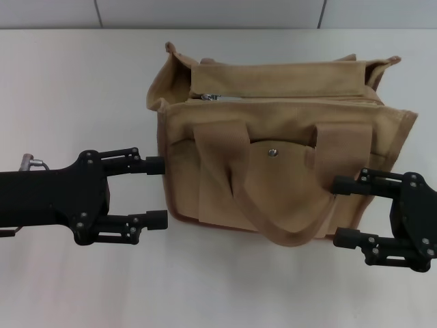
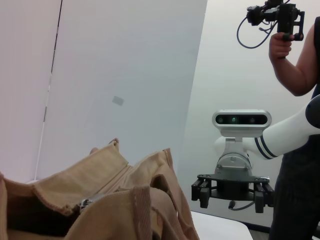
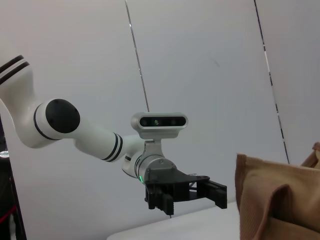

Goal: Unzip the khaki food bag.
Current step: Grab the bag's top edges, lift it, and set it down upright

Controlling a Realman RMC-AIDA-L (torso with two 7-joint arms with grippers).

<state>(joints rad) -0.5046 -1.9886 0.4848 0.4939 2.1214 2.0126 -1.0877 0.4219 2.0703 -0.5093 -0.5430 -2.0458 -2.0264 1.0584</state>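
I see the tan bag [image 1: 280, 157] upright, zipper [image 1: 287, 98] on top; left gripper [image 1: 157, 192] and right gripper [image 1: 343, 211] spread wide, flanking it.

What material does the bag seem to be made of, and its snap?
The bag looks like matte woven canvas: it shows soft folds, stitched seams and a frayed edge. The snap on its pocket flap looks like metal, small, round and shiny, though plated plastic is possible.

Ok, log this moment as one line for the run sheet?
left gripper: open, beside bag's left end | right gripper: open, at right end | khaki food bag: upright on table, ungrasped | zipper: untouched
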